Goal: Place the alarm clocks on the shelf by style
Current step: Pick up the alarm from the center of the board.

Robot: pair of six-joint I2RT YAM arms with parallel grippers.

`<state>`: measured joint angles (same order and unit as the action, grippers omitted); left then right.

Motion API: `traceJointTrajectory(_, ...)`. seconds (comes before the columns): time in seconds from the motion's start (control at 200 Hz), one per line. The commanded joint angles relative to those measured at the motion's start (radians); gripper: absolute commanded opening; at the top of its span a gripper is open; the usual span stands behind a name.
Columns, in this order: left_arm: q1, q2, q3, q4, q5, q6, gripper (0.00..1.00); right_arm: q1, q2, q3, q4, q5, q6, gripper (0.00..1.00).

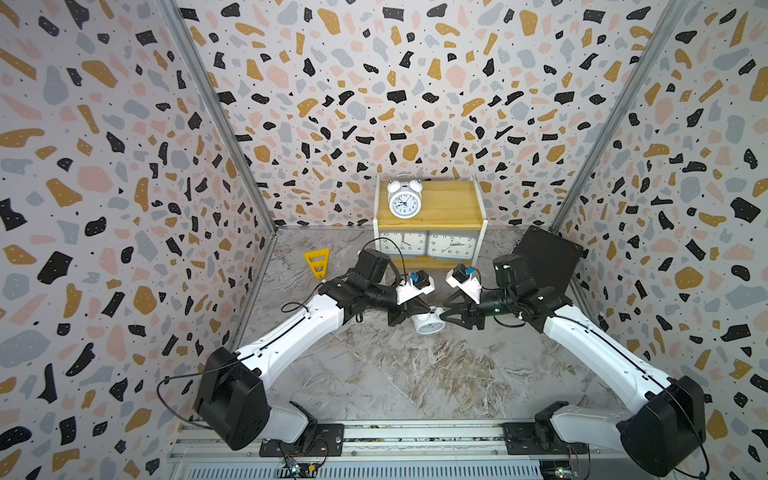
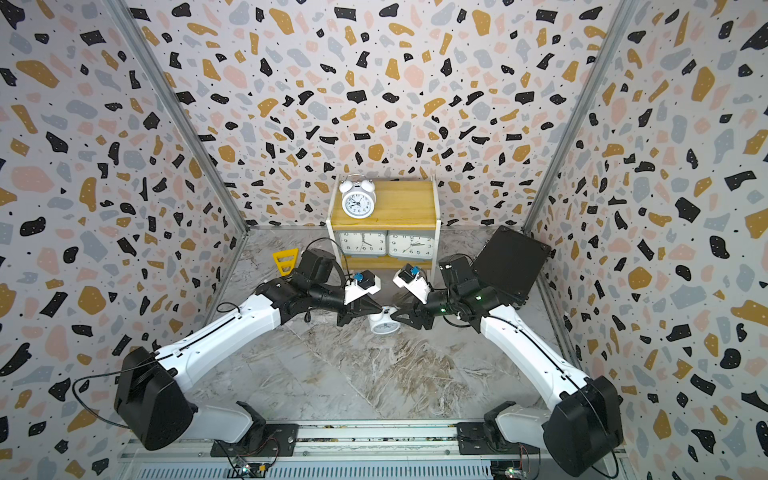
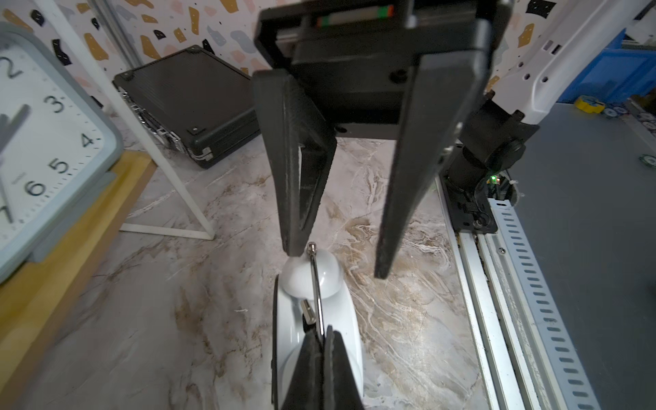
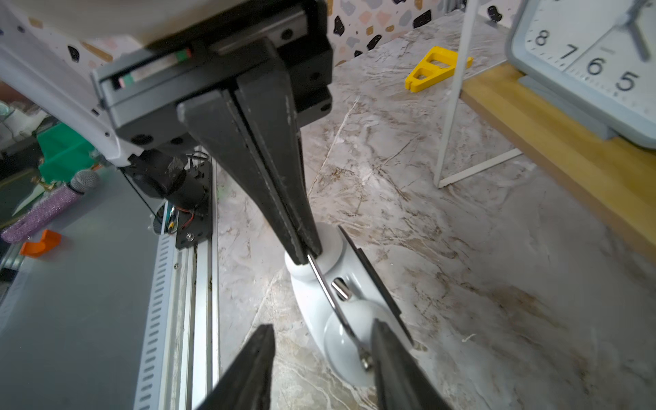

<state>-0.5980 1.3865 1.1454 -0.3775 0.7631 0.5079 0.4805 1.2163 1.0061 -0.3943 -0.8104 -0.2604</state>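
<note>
A small white twin-bell alarm clock (image 1: 428, 324) (image 2: 384, 323) sits low over the marble table, between my two grippers. My left gripper (image 3: 323, 333) (image 1: 409, 313) is shut on its thin metal handle (image 3: 317, 284). My right gripper (image 4: 321, 328) (image 1: 449, 313) stands open, one finger on each side of the bell (image 4: 349, 340) at the other end of the handle. The shelf (image 1: 451, 203) stands at the back wall. Another white twin-bell clock (image 1: 404, 201) is on its top board. Two rectangular grey clocks (image 1: 402, 243) (image 1: 452, 245) fill the lower tier.
A black box (image 1: 546, 257) lies flat at the back right beside the shelf. A yellow triangular piece (image 1: 317, 262) lies on the table left of the shelf. The shelf's white legs (image 3: 170, 177) are close to both wrists. A metal rail (image 1: 382, 432) runs along the front edge.
</note>
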Motion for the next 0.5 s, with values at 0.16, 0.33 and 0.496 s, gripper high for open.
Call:
traceJointTrajectory(0.16, 0.004, -0.111, 0.026, 0.054, -0.061, -0.075, 0.00, -0.025, -0.069, -0.056, 0.112, -0.035, 0.059, 0.72)
traceJointTrajectory(0.33, 0.006, -0.132, 0.038, 0.048, 0.003, -0.070, 0.00, -0.042, -0.080, -0.080, 0.144, -0.044, 0.056, 0.77)
traceJointTrajectory(0.496, 0.006, -0.135, 0.058, 0.036, 0.075, -0.071, 0.00, -0.045, -0.087, -0.099, 0.170, -0.070, 0.039, 0.80)
